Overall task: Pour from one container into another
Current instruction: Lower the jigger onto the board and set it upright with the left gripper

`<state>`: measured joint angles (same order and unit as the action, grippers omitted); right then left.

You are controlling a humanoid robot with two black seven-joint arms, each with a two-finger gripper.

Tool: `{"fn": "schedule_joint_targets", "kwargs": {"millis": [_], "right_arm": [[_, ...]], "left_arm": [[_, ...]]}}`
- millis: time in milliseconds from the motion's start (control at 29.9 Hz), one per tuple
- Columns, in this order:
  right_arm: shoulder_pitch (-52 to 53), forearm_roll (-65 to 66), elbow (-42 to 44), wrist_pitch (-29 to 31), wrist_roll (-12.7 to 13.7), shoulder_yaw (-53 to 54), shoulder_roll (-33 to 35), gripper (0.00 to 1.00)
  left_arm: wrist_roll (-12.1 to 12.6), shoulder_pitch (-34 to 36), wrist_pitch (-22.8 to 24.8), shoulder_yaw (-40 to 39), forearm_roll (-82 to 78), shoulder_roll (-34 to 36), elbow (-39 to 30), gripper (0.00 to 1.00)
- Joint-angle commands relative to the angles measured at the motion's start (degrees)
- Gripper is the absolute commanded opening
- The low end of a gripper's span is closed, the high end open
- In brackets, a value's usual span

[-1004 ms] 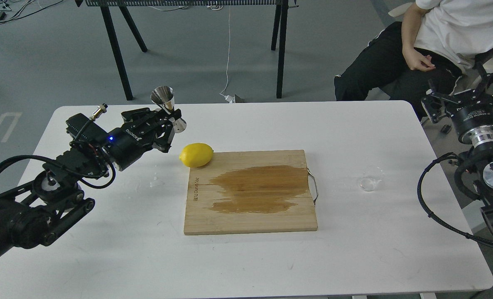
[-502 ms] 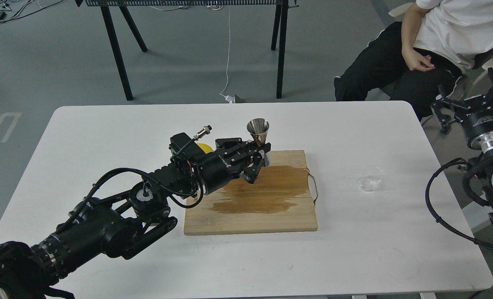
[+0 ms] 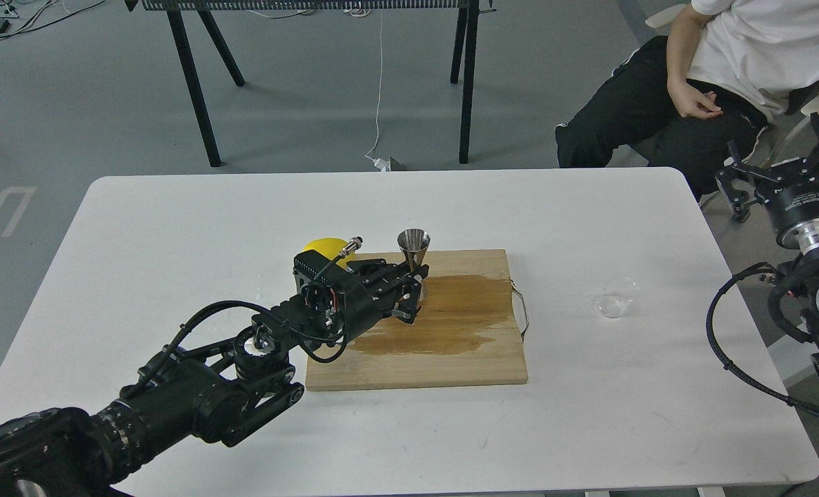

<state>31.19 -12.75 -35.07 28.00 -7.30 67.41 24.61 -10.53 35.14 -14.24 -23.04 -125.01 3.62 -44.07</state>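
Note:
The shiny steel jigger [image 3: 414, 246] stands upright over the wooden cutting board [image 3: 450, 352], its lower cone held in my left gripper [image 3: 415, 290], which is shut on it. The tiny clear glass cup [image 3: 616, 297] sits on the white table to the right of the board, with nothing touching it. My right gripper [image 3: 778, 172] hovers off the table's right edge, well above and behind the cup, its fingers spread open and empty.
A yellow lemon [image 3: 323, 248] lies at the board's back left corner, partly hidden by my left arm. The board bears a dark wet stain [image 3: 450, 317] and a metal handle [image 3: 523, 310] on its right side. A seated person [image 3: 726, 62] is at the back right.
My left gripper carried the jigger from the table's back left rightward over the board, then drew it slightly back left and lower. The right gripper shifted a little to the right.

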Motion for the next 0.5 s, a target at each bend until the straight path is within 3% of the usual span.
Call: {"fn": "schedule_joint_targets", "kwargs": {"millis": [0, 268, 368, 469], "right_arm": [[-0.1, 0.0, 0.0, 0.0, 0.0, -0.1, 0.0, 1.0], [0.0, 0.0, 0.0, 0.0, 0.0, -0.1, 0.0, 1.0], [0.0, 0.0, 0.0, 0.0, 0.0, 0.0, 0.0, 1.0], [0.0, 0.0, 0.0, 0.0, 0.0, -0.1, 0.0, 1.0]], "left_arm": [[0.3, 0.1, 0.0, 0.1, 0.0, -0.9, 0.8, 0.1], [0.3, 0.1, 0.0, 2.6, 0.0, -2.4, 3.5, 0.14], [0.7, 0.0, 0.0, 2.6, 0.0, -2.5, 3.5, 0.3], [2.2, -0.2, 0.0, 2.6, 0.0, -2.6, 3.5, 0.35]]}}
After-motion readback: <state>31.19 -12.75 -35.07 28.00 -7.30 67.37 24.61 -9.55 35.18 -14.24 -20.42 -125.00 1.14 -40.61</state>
